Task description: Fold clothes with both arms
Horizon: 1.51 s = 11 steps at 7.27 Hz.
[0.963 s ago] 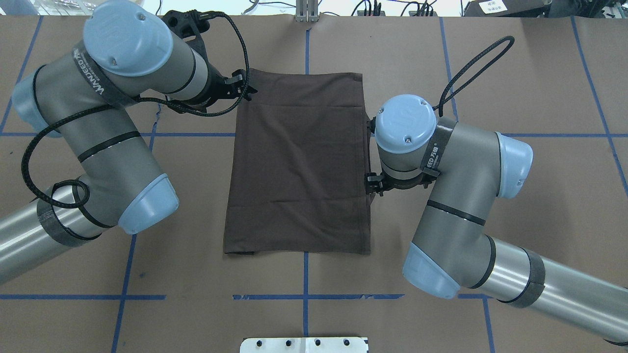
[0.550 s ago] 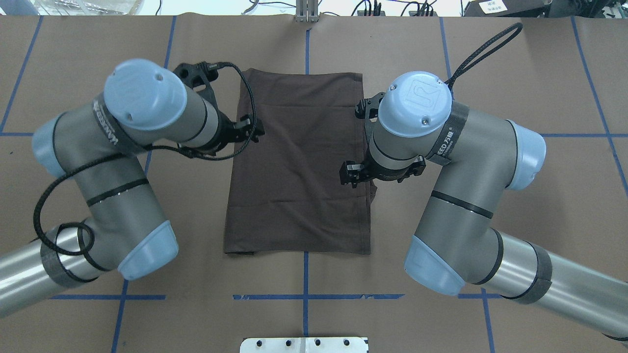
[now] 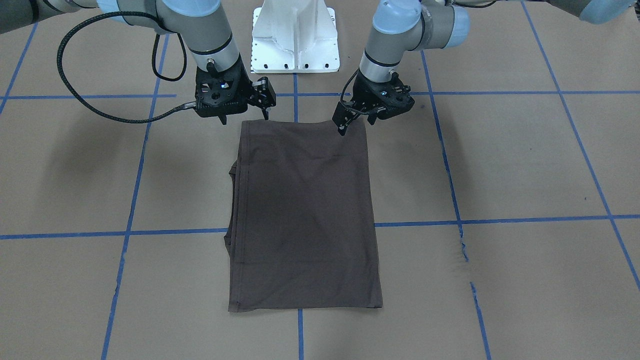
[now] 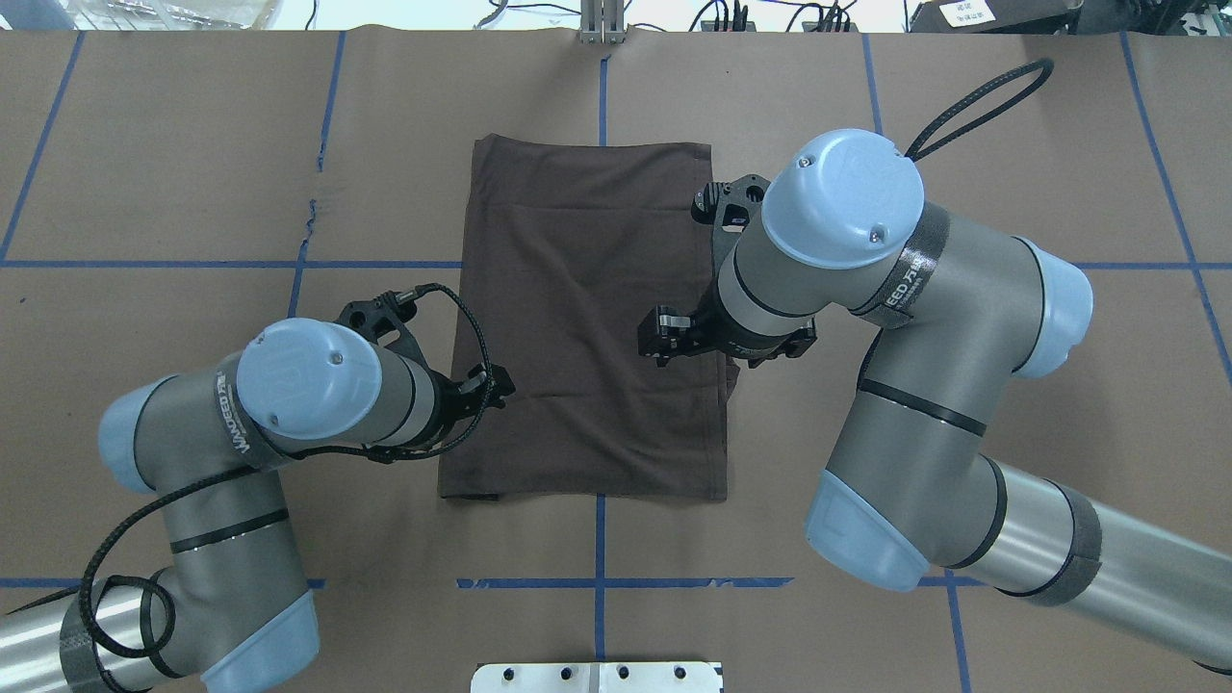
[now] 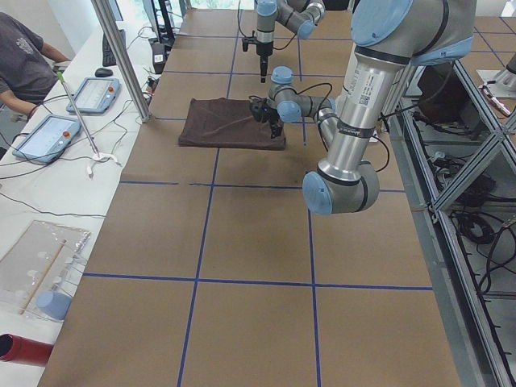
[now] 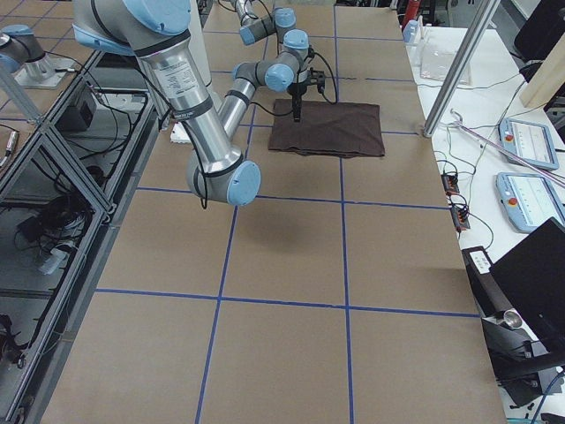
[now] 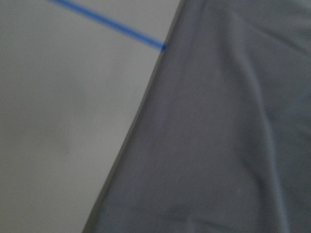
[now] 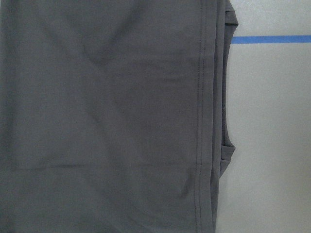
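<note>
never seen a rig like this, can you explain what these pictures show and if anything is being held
A robot's left arm and right arm stand at a brown table marked with blue tape. Each ends in a black two-finger gripper. One picture looks down from behind the robot, one faces it, two look along the table from its ends, and two come from wrist cameras, showing only cloth and table. A dark folded T-shirt lies flat. The left gripper and right gripper hang above its end nearest the robot, apparently open. Nothing is held.
</note>
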Each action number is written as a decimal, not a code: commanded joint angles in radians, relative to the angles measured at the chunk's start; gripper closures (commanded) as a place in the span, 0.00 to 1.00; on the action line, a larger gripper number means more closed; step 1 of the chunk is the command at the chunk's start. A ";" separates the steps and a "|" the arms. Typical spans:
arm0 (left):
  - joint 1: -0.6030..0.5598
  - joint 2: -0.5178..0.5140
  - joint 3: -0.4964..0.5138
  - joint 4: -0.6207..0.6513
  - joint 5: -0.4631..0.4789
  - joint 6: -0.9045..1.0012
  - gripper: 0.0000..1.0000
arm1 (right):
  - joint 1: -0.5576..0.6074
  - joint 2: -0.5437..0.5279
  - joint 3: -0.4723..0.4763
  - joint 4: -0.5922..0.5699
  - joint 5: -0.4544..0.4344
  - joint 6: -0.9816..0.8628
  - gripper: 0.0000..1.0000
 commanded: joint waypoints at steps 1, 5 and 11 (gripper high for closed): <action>0.043 0.013 0.023 -0.001 0.038 -0.041 0.01 | -0.007 -0.001 -0.004 0.007 0.000 0.010 0.00; 0.089 0.013 0.054 0.000 0.081 -0.093 0.06 | -0.005 -0.006 -0.004 0.007 0.000 0.009 0.00; 0.090 0.031 0.048 0.002 0.084 -0.096 0.24 | -0.005 -0.010 -0.003 0.007 0.001 0.009 0.00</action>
